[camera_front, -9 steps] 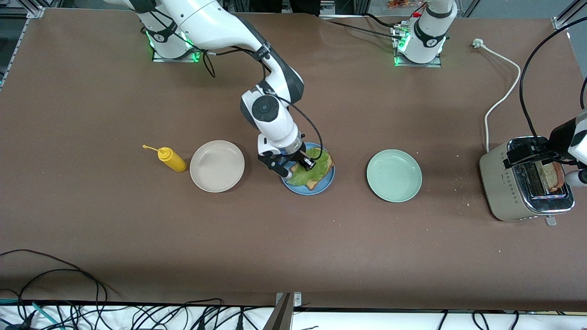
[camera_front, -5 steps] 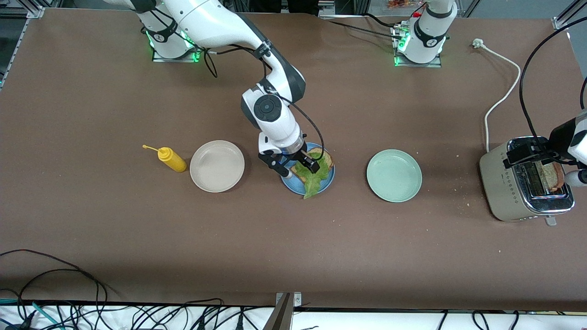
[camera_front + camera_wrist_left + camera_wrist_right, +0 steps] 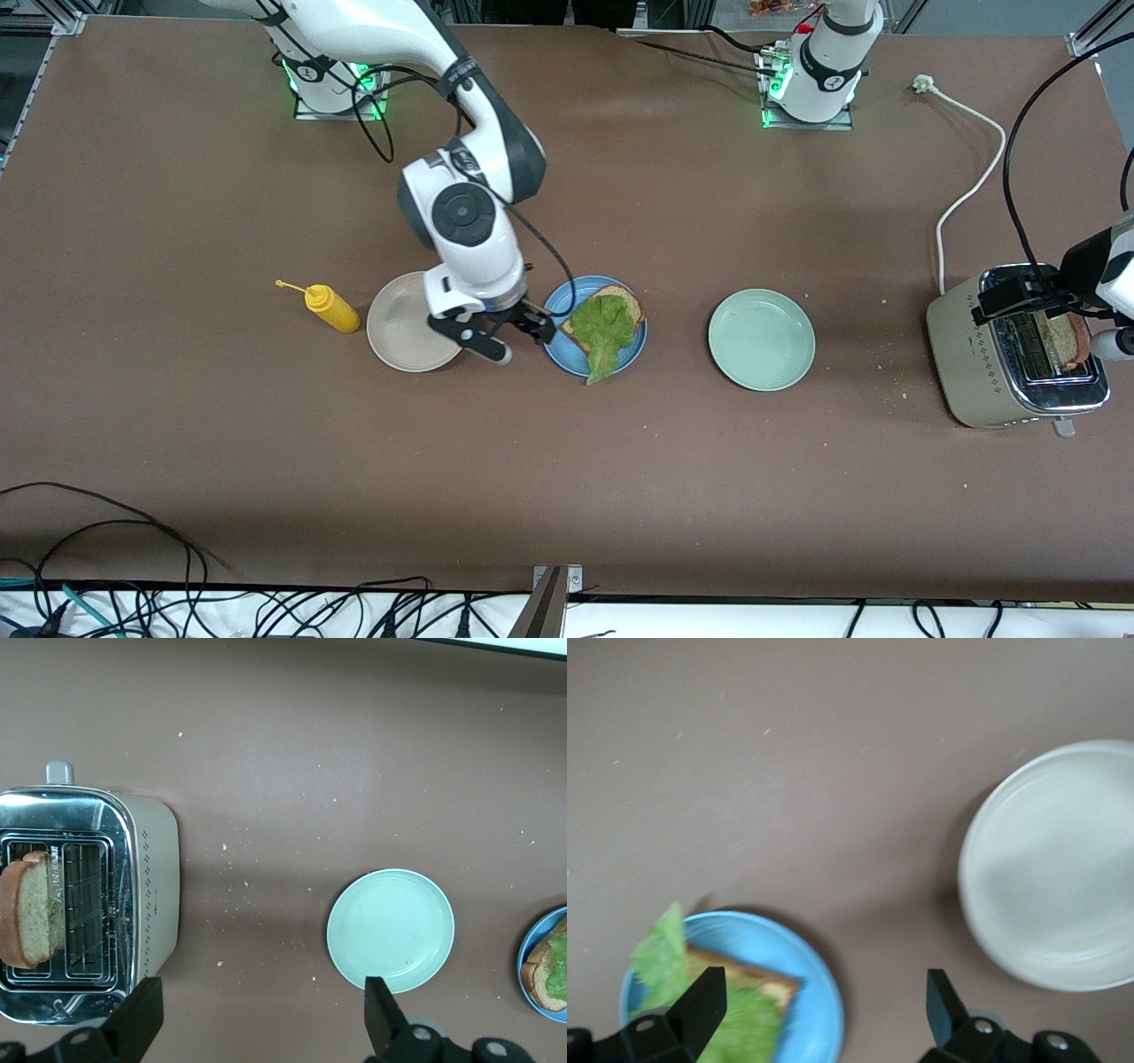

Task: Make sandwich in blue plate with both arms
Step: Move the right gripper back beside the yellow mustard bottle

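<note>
Centre frame, the blue plate (image 3: 563, 353) carries toast (image 3: 625, 304) under a lettuce leaf (image 3: 605, 332) overhanging its lower rim. The right gripper (image 3: 505, 341) hovers beside it, wide open, empty. At frame right, the left gripper (image 3: 1032, 297) gapes over the toaster (image 3: 983, 363); a clumsy second slice (image 3: 31, 921) could drag the leaf off.

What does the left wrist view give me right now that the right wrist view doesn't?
Only the left wrist view shows the toaster with a slice of bread standing in one slot, and the pale green plate, bare. Its own left gripper is open over the table between them.

Only the right wrist view shows the beige-white plate, bare, and the open right gripper above the table between the two plates.

Both show the blue plate holding toast under the lettuce leaf; no top slice yet.
</note>
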